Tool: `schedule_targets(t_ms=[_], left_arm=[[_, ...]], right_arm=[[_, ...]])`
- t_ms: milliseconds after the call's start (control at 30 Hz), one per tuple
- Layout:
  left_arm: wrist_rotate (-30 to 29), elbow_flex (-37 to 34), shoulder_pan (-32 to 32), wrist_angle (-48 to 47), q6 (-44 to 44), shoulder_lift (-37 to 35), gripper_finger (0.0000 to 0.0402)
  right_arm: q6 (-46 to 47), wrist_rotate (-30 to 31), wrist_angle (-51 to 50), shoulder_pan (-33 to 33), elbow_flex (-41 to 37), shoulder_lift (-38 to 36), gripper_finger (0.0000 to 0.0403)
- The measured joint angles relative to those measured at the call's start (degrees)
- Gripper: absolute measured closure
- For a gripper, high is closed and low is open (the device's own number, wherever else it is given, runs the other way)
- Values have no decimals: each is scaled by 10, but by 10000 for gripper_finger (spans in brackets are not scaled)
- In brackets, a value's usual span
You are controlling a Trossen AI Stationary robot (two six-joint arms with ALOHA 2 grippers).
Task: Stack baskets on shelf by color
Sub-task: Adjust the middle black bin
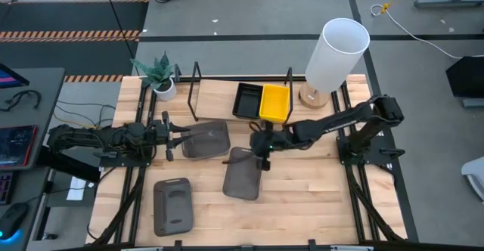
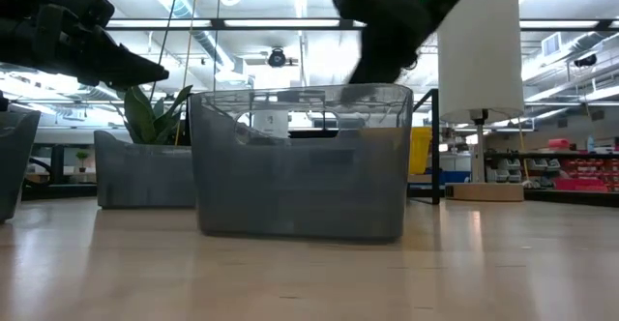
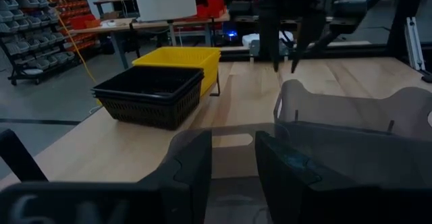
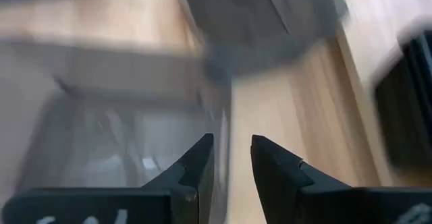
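The right tool (image 1: 264, 160) is part open at the far rim of a grey basket (image 1: 243, 174) in front of the shelf (image 1: 242, 92). The left tool (image 1: 186, 135), fingers narrowly apart, hovers above another grey basket's (image 1: 206, 139) rim beside it.

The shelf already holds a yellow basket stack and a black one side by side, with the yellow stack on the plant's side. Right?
Not quite: in the high view the black baskets sit on the plant's side of the shelf; the yellow baskets sit on the lamp's side. They are side by side.
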Motion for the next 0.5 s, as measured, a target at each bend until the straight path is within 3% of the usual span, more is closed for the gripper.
schedule_targets(t_ms=[233,500], left_arm=[[0,0,0,2,0,7,280],[0,0,0,1,0,11,280]], right_arm=[[-47,-42,-23,-29,-1,51,300],[74,-46,-160,-14,-1,44,300]])
